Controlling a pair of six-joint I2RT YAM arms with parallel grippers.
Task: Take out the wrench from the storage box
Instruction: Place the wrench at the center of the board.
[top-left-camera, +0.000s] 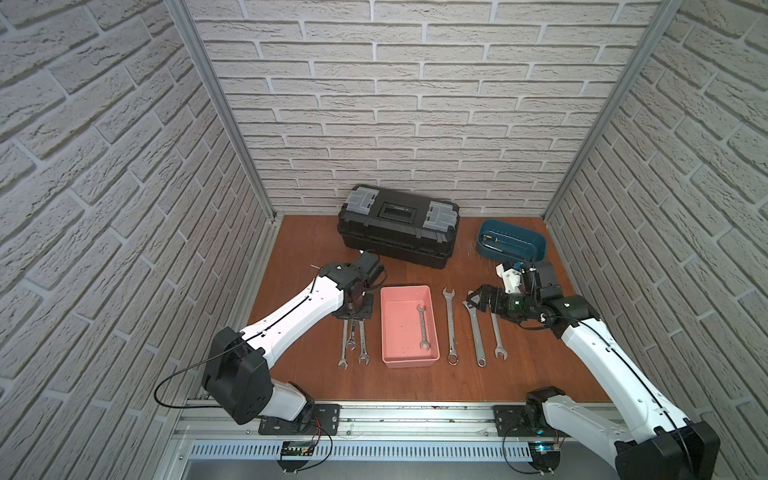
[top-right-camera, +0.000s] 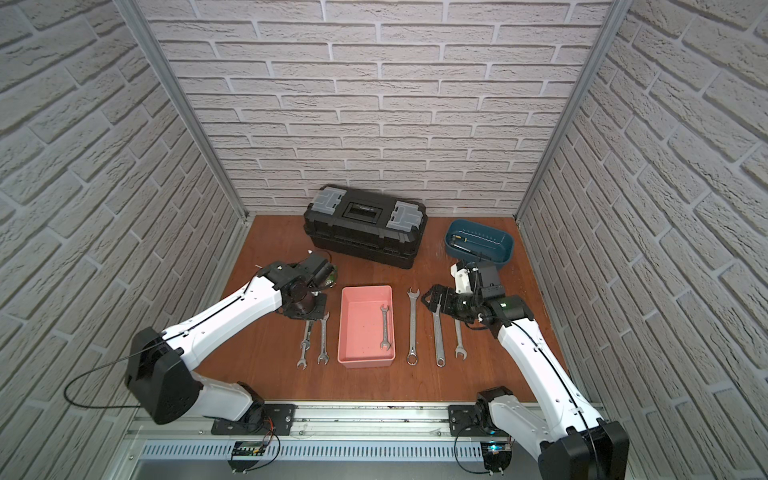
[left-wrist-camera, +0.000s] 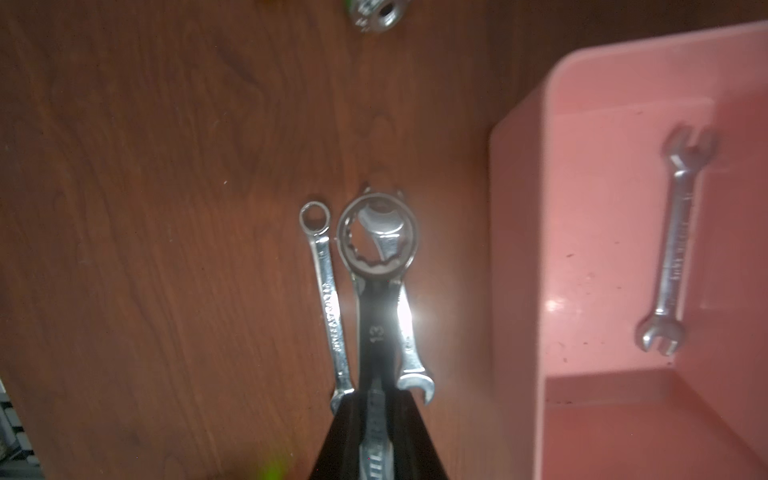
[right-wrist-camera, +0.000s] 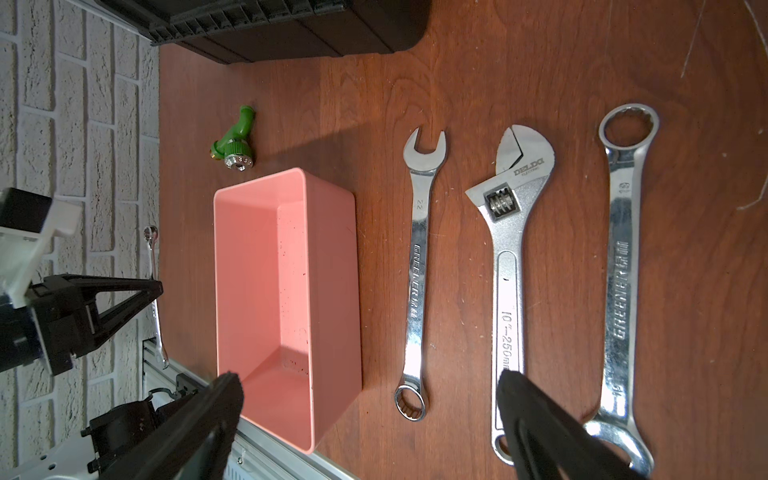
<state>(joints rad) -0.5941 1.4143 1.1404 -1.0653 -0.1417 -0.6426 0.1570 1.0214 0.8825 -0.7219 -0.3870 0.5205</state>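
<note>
Top views both show the storage box (top-left-camera: 410, 362) holding one open-ended wrench (top-left-camera: 422, 328), not yet lifted. Just left of the box, the left gripper (left-wrist-camera: 376, 399) pinches a ring wrench (left-wrist-camera: 376, 332) clear of it. To the box's right, the right gripper (right-wrist-camera: 370, 380) gapes empty.

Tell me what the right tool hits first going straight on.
Probably the combination wrench between the right tool and the storage box; its height is unclear, so it might instead reach the box's wall.

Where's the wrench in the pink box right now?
In both top views the wrench lies flat inside the storage box, along its right wall; just past that wall the long combination wrench lies on the table.
</note>
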